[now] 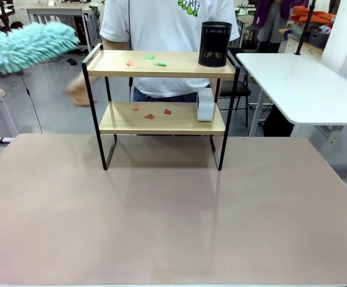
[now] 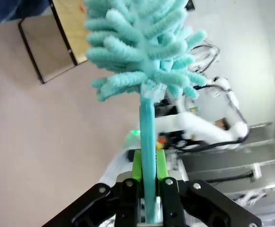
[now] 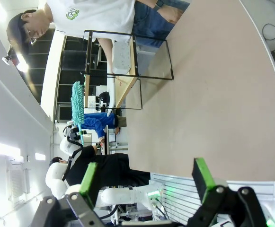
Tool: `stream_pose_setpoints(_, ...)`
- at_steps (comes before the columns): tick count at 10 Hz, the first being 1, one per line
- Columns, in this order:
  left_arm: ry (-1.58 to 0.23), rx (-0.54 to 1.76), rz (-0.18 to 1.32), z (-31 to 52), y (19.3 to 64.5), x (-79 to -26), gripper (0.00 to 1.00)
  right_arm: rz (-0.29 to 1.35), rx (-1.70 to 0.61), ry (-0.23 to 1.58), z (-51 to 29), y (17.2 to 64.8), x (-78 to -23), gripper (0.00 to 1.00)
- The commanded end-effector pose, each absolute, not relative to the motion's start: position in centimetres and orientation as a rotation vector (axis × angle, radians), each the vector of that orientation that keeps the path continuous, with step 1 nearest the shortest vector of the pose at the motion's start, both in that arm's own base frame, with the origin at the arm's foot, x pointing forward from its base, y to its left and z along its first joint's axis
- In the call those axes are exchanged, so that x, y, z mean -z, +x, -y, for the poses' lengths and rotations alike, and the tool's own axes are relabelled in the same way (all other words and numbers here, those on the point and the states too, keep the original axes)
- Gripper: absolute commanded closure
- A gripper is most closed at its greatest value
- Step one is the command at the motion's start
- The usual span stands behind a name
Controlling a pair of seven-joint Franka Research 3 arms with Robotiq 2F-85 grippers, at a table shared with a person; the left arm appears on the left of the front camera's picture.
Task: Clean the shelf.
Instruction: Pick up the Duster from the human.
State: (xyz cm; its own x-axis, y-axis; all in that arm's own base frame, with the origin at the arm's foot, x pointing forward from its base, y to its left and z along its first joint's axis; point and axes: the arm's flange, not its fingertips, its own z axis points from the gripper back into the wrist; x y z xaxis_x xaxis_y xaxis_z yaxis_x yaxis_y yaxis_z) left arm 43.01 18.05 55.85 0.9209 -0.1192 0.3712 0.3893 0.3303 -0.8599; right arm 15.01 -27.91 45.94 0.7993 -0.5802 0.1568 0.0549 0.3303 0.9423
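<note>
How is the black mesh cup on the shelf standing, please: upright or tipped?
Upright: the black mesh cup stands on its base atop the shelf, at the right end, rim level.

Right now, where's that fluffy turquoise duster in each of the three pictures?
Front view: duster at top left, left of the shelf.
Left wrist view: duster in the centre, gripped by left claw; shelf top left.
Right wrist view: duster left of centre, beside the shelf.
Shared landmark: the shelf.

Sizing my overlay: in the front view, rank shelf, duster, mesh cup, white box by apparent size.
1. shelf
2. duster, cropped at picture edge
3. mesh cup
4. white box
</note>
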Motion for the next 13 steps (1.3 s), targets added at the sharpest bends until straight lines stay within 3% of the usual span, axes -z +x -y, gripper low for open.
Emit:
stream_pose_setpoints(1, -1.060, 0.350, 0.460, -18.9, 37.6, -54.5, 1.00, 0.563, 0.420, 1.186, 27.9, 15.2, -46.1, 0.00)
stream_pose_setpoints(4, -0.835, 0.300, 0.663, -19.2, 32.4, -51.9, 1.00, 0.563, 0.420, 1.186, 27.9, 15.2, -46.1, 0.00)
stream_pose_setpoints(8, -0.611, 0.382, 0.519, -19.0, 31.4, -48.6, 1.00, 0.563, 0.420, 1.186, 27.9, 15.2, -46.1, 0.00)
stream_pose_setpoints(10, -0.731, 0.328, 0.472, -19.1, 31.8, -49.2, 0.98, 0.563, 0.420, 1.186, 27.9, 15.2, -46.1, 0.00)
stream_pose_setpoints(11, -0.627, 0.375, 0.519, -19.2, 31.6, -48.3, 0.98, 0.563, 0.420, 1.186, 27.9, 15.2, -46.1, 0.00)
stream_pose_setpoints(13, -0.627, 0.375, 0.519, -19.2, 31.6, -48.3, 0.98, 0.563, 0.420, 1.186, 27.9, 15.2, -46.1, 0.00)
